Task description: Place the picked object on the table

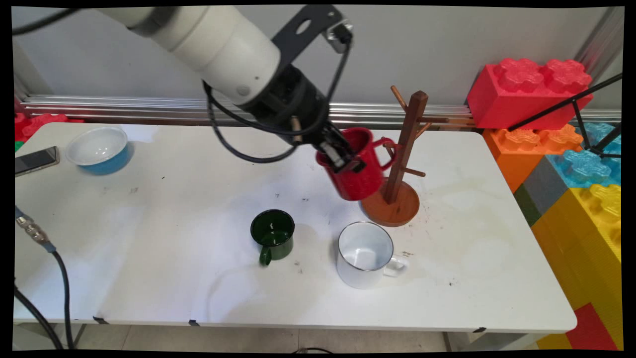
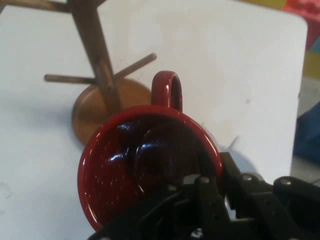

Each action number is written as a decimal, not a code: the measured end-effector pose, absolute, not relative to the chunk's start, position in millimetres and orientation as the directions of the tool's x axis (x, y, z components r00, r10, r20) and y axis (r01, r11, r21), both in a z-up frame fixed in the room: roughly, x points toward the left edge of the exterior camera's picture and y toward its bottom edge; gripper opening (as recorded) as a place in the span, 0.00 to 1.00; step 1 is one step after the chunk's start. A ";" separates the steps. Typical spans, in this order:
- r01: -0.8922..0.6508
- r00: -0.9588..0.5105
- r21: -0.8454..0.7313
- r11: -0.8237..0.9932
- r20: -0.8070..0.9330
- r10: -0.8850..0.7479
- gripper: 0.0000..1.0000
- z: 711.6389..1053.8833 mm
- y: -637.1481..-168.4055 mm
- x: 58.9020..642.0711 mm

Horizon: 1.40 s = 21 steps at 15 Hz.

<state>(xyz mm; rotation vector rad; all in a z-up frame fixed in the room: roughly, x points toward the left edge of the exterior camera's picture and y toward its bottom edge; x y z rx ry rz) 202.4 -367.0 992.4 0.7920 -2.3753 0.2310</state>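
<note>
Two mugs stand nearest the table's [image 1: 149, 278] front edge: a white mug [image 1: 365, 261] with its handle to the picture's right, and a smaller green mug [image 1: 273, 234] to its left, handle pointing toward the near edge. Both are upright and apart from each other.

Behind them, the gripper [image 1: 343, 158] is clamped on the rim of a red mug [image 1: 358, 171], one finger inside and one outside, holding it tilted and lifted off the table. In the hand view the red mug [image 2: 145, 170] opens toward the camera with its handle pointing at the wooden mug stand [image 2: 102, 95]. The handle sits just beside the stand's [image 1: 400, 164] pole, near a lower peg; whether it touches a peg I cannot tell.

The grip is on one wall only, so a knock of the handle against a peg or the pole could twist the mug in the fingers or let it slip. A sideways push could also tip or slide the light stand on its round base, toward the white mug.

Farther back at left are a blue bowl [image 1: 99, 149] and a phone [image 1: 36, 160]; big toy bricks [image 1: 529, 94] stack at right.
</note>
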 end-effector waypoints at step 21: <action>-0.402 -0.895 -0.281 0.872 0.321 -0.309 0.00 965.4 -415.8 288.9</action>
